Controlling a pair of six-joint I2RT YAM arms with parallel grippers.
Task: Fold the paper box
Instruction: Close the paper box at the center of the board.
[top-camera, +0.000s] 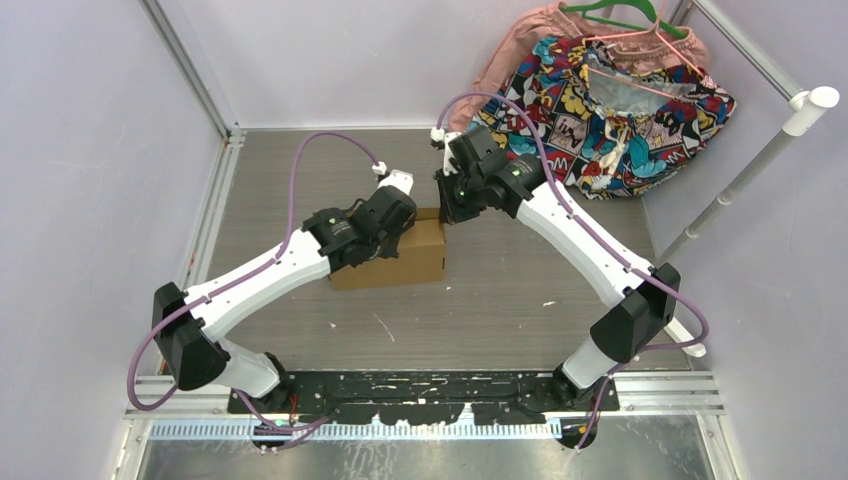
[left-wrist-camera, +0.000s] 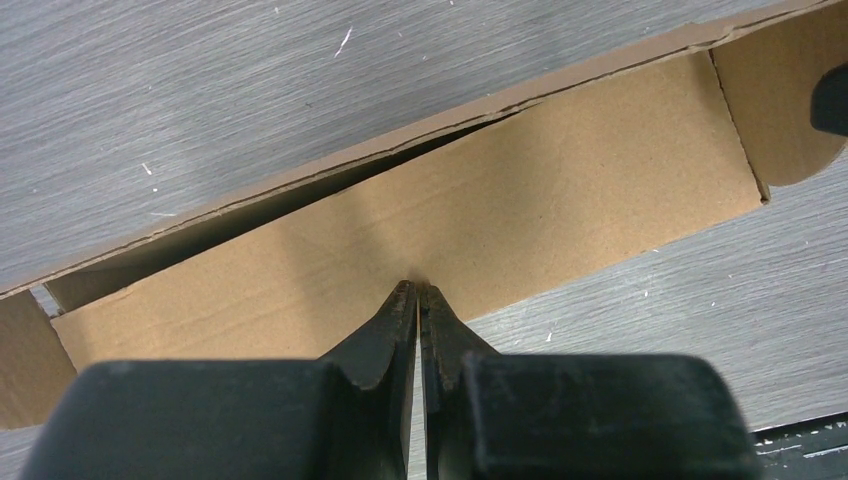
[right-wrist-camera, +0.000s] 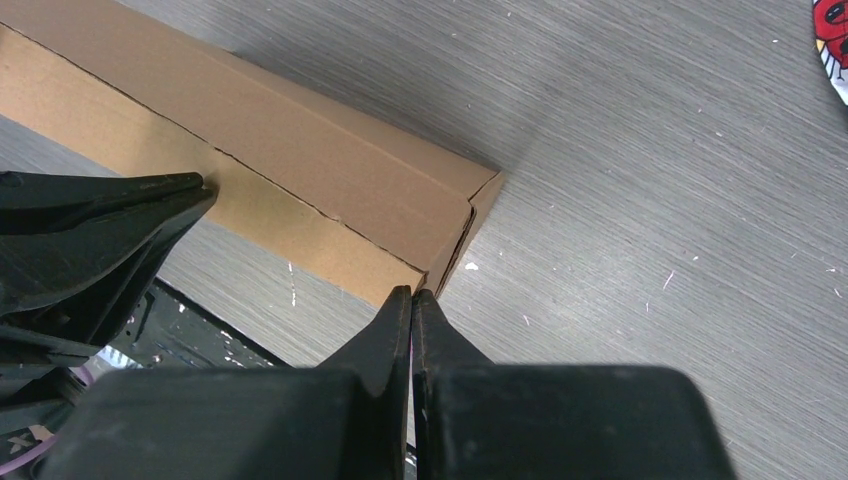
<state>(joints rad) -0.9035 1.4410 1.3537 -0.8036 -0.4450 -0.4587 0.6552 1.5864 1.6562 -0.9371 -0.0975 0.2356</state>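
Note:
The paper box (top-camera: 392, 258) is a brown cardboard mailer folded into box shape, lying mid-table. In the left wrist view its long panel (left-wrist-camera: 500, 200) shows a dark gap along the top seam, and a side flap sticks out at the right. My left gripper (left-wrist-camera: 417, 288) is shut, with its tips pressed against that panel and nothing between them. My right gripper (right-wrist-camera: 412, 293) is also shut and empty, its tips touching the box's (right-wrist-camera: 300, 150) end corner. From above, the left gripper (top-camera: 393, 215) is over the box's top and the right gripper (top-camera: 447, 208) is at its far right corner.
A comic-print cloth (top-camera: 620, 110) lies heaped at the back right with a pink garment and hangers (top-camera: 620, 20). A white pole (top-camera: 740, 180) slants along the right side. Metal frame rails (top-camera: 215, 200) border the table on the left.

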